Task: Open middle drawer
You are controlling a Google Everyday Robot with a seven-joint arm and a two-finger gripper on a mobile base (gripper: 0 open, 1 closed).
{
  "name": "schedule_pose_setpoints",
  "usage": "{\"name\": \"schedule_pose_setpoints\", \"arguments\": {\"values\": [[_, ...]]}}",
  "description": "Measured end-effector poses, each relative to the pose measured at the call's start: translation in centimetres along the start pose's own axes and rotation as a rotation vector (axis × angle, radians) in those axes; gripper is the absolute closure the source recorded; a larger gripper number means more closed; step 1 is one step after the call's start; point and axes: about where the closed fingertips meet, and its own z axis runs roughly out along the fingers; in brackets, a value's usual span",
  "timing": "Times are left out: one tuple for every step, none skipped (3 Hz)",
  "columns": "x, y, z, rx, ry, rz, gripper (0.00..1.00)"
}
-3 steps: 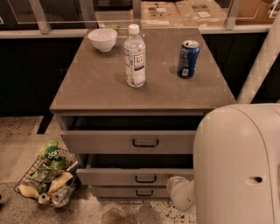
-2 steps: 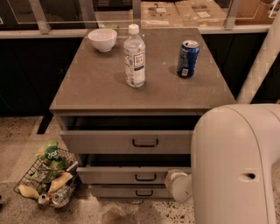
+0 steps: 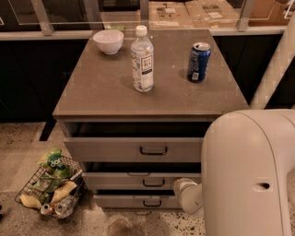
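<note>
While the middle drawer [image 3: 115, 181] sits ajar, the gripper [image 3: 184, 188] hangs beside it.

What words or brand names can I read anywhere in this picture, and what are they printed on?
Water bottle label: dark print, too blurred to read.
Blue can: markings unreadable.
Green bag in the floor basket: white logo, not legible.
Cardboard boxes behind: labels too small.
Claw, low beside the middle drawer's right end: no text seen.
</note>
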Motion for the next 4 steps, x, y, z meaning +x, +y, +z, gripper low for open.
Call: {"name": "schedule_pose_setpoints", "arguments": {"values": [[-0.08,0.00,0.05,0.000,-0.001,0.000,0.36],[-0.14,0.00,0.09,0.000,-0.002,-0.001,0.14],[-0.25,0.29,-0.10,0.000,-0.003,-0.001,0.00],[-0.32,0.63,-0.33,-0.001,-0.003,-0.001,0.00]]}}
